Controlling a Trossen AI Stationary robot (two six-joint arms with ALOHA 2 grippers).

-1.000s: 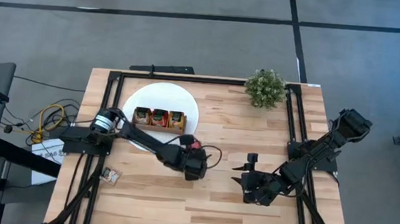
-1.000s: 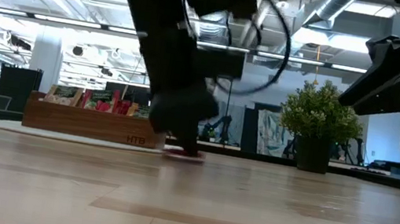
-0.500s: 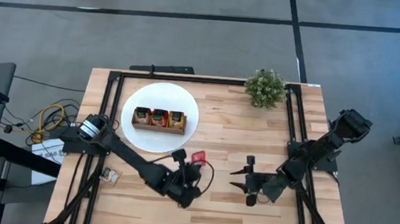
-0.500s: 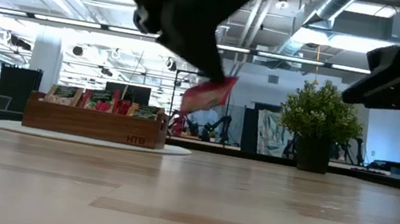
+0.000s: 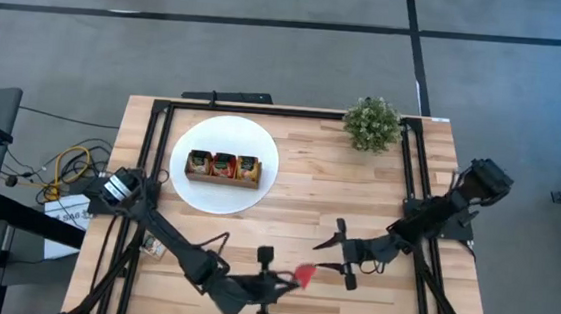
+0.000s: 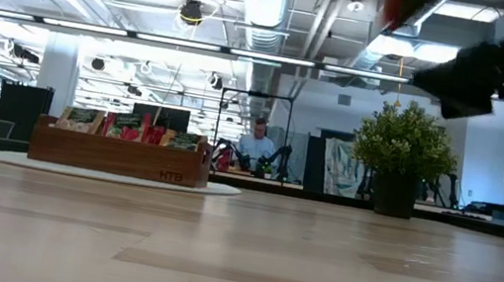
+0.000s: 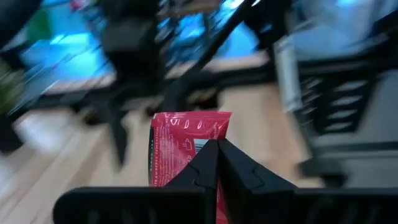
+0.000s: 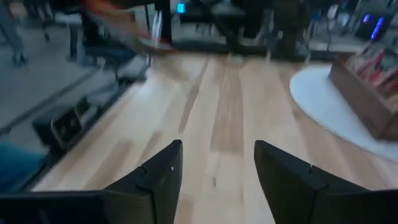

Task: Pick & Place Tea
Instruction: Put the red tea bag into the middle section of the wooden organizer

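Red tea sachet (image 7: pixel 186 146): clamped in left pincer (image 5: pixel 281 282), near worktop (image 5: pixel 319 180) edge. Right pincer (image 5: pixel 339 247) wide, close by. Step: handover; next, right closes on sachet.

A second ago the left gripper (image 5: pixel 289 280) was low beside the white disc (image 5: pixel 189 192), at the red sachet (image 5: pixel 305 274) lying just off the disc's rim. It has since swung well away from the disc toward the desk's near edge, carrying the sachet up off the desk, pinched in its closed jaws. The right gripper (image 5: pixel 330 256) has turned and reached farther from the disc-side of its earlier spot toward the sachet, its jaws now spread wider, one finger (image 5: pixel 327 241) just beside the sachet.
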